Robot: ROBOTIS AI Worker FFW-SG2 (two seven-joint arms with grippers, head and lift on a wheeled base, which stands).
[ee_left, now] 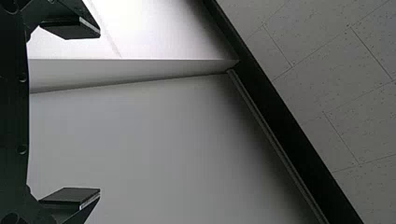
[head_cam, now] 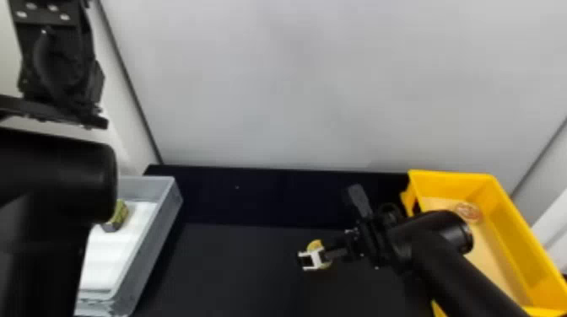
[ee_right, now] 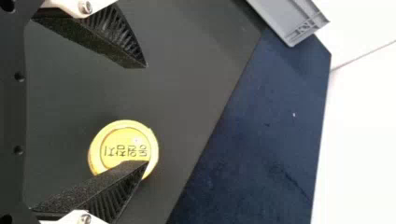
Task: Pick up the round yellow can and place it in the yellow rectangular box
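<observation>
Jaws on the right gripper [ee_right: 147, 114] are released, nothing between them yet; the round yellow can [ee_right: 122, 135] sits just below on the dark table [head_cam: 236, 265], lid up, with one finger [ee_right: 100, 182] overlapping its lid in the wrist view; so imo don't drop straight down, you'd likely poke the lid; slide sideways until the can is centred in the gap, then lower and squeeze gently round the sides, since it's smooth and could skate off; lift clear of the rim before heading over.

Off to the robot's right is the yellow box [head_cam: 455, 176]; a reddish round thing [head_cam: 468, 212] lies inside, so I'd aim for bare floor; on the other side there's a grey box [head_cam: 145, 180] holding a greenish block [head_cam: 120, 215]; left gripper [ee_left: 100, 112] hangs up high, jaws spread and empty; pale wall [head_cam: 316, 84] at the back.

Count: one yellow can, two boxes, one reddish thing, one block, two grippers.
</observation>
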